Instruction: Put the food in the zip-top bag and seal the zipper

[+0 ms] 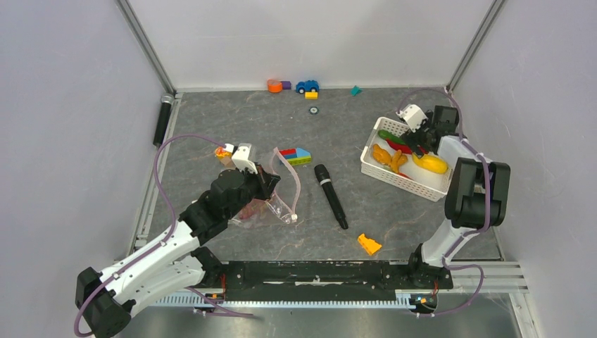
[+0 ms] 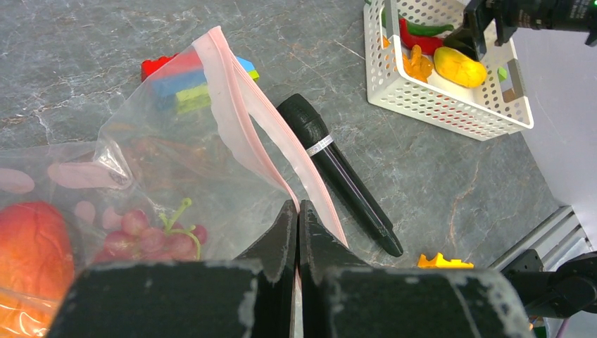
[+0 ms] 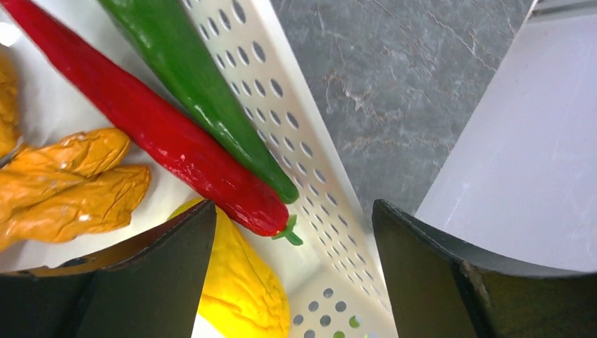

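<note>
**Left clamps bag mouth, right spread over basket**

Nearest the arm bases, a small orange wedge block lies alone on the grey marbled desk. Left of it, the left end effector has its fingers pressed together on the mouth edge of the clear floppy zip-top bag with pale pink dots. The bag sits on the left half of the desk. Its pale-pink zipper strip arches upward, unsealed. Inside the bag are an orange-red toy fruit and a pinkish-red grape bunch.

A black microphone lies just right of the bag, apart from it. Colourful building bricks sit just beyond the bag.

Further right is the white lattice basket. The right end effector hangs over it, jaws wide apart and holding nothing (the chili tip sits between them). In the basket lie a red toy chili, a green toy pepper touching alongside it, a yellow toy fruit and wrinkled orange toy pieces.

Along the far wall are a blue toy car and other small bits.
</note>
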Available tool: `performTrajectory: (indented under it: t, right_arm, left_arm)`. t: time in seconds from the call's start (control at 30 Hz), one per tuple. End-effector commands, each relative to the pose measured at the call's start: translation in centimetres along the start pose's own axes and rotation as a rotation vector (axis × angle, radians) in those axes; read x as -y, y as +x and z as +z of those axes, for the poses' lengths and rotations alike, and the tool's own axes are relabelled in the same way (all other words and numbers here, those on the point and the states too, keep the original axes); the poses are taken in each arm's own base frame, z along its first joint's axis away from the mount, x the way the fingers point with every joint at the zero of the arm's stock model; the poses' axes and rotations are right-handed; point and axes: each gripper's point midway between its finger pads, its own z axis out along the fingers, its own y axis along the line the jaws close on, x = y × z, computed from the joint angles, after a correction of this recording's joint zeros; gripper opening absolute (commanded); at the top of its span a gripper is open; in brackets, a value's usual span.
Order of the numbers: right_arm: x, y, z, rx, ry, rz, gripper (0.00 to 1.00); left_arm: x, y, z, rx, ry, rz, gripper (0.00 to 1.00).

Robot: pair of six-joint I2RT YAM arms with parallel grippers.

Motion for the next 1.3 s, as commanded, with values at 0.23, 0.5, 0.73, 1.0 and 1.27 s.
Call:
performTrajectory:
  t: [0.23, 0.5, 0.73, 1.0, 1.27]
  right_arm:
    - [0.5, -1.1, -5.5, 0.063, 0.08, -0.105, 0.95]
    - [-4.0, 3.7, -3.9, -0.117, -0.071, -0.157, 0.91]
    - [-1.8, 3.3, -2.6, -0.14, -0.014, -0.17, 0.89]
    - [-4.7, 5.4, -0.4, -0.209, -0.158, -0.184, 0.85]
    - [-6.2, 6.6, 0.2, -0.241, -0.21, -0.168, 0.73]
  left_arm:
    - [0.2, -1.3, -0.3, 0.045, 0.003, 0.041, 0.02]
    - [0.4, -1.2, -0.2, 0.04, 0.017, 0.04, 0.02]
    - [0.3, -1.2, -0.3, 0.042, 0.011, 0.041, 0.02]
    - [-0.1, -1.3, -0.3, 0.046, -0.01, 0.046, 0.02]
    - [-0.3, -1.3, -0.2, 0.047, -0.021, 0.05, 0.02]
